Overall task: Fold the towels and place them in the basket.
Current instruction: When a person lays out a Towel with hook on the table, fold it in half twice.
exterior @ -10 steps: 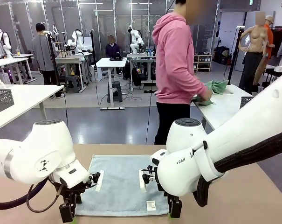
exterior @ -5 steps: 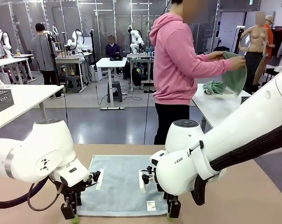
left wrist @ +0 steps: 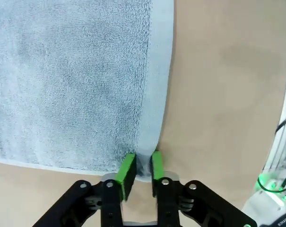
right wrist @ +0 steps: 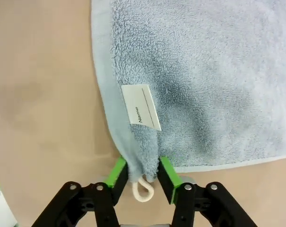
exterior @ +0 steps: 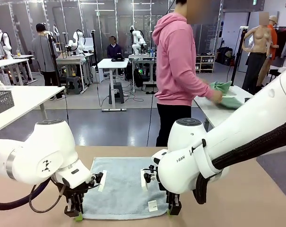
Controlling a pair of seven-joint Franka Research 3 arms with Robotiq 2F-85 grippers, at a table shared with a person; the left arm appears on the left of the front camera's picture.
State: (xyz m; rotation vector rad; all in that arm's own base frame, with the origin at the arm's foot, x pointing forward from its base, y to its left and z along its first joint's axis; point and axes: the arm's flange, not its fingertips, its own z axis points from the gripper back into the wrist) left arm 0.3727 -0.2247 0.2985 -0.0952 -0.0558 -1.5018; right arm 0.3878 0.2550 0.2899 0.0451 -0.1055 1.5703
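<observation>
Now left claw (left wrist: 142,164), right claw (right wrist: 143,174) each clamped on near corner of blue towel (exterior: 126,184).

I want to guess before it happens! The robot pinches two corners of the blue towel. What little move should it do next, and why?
Probably lift both corners a little. The left fingers and right fingers each pinch a near corner of the blue towel, which lies flat and unfolded on the table, so raising them would start the fold.
</observation>
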